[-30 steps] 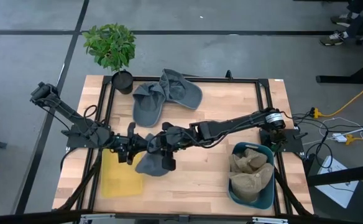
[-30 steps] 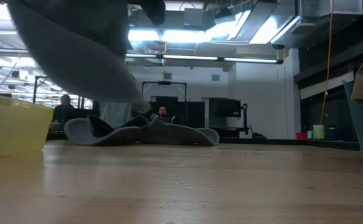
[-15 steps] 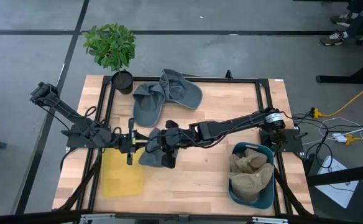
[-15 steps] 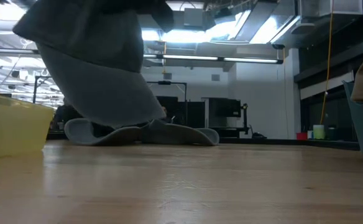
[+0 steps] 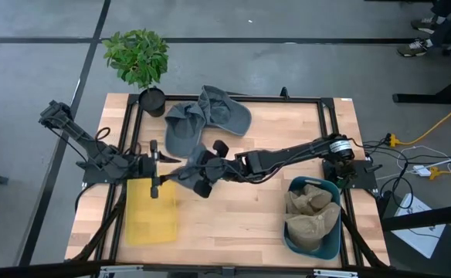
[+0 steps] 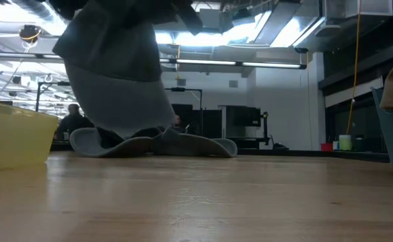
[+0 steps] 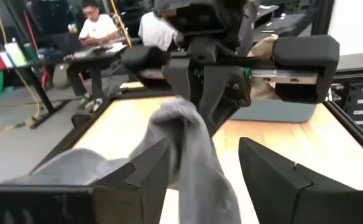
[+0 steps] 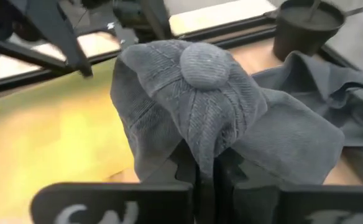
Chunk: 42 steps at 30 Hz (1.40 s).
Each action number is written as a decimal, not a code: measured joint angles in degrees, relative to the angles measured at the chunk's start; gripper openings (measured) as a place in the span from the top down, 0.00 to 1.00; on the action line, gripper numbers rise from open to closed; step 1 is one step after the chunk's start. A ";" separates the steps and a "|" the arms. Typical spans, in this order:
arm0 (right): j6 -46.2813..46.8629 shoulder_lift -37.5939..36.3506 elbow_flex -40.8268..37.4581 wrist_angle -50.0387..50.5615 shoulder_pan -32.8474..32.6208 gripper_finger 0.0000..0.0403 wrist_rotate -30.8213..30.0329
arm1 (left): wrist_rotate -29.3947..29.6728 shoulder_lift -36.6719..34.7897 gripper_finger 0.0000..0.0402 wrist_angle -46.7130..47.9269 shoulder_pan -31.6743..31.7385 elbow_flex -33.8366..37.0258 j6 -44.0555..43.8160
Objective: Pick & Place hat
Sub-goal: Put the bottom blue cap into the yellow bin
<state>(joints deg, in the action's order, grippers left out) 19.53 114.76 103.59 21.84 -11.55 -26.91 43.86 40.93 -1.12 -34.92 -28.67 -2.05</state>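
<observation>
From above, you see the right claw reaching across the middle of the bench, pinched on a grey hat that hangs off the wood. Your left claw sits just beside it, over the far end of the yellow bin, fingers spread apart and gripping nothing. Two more grey hats lie in a heap at the far side, next to the potted plant. The blue bin on the right already holds tan hats.

From bench height, the held hat dangles clear of the surface, its lower edge just above the heap behind it. The yellow bin's wall stands to one side, and nothing grey shows above its rim.

In the left wrist view, the hat droops between your two parted fingers, which do not clamp it; the right claw holds it from above.

In the right wrist view, the crown button of the hat faces you, the fabric squeezed tight between the fingers, with the yellow bin just beyond.

So by my reading this hat is lifted but not yet placed, and the heap of two is untouched. The drop is what's left.
</observation>
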 joint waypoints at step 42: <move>-9.75 0.00 0.00 -7.19 0.09 0.74 13.78 | -10.67 -2.31 0.99 4.27 6.83 0.02 2.80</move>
<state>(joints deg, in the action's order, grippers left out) 9.78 114.76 103.59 14.66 -11.46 -13.12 33.19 38.62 3.15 -28.09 -28.64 0.75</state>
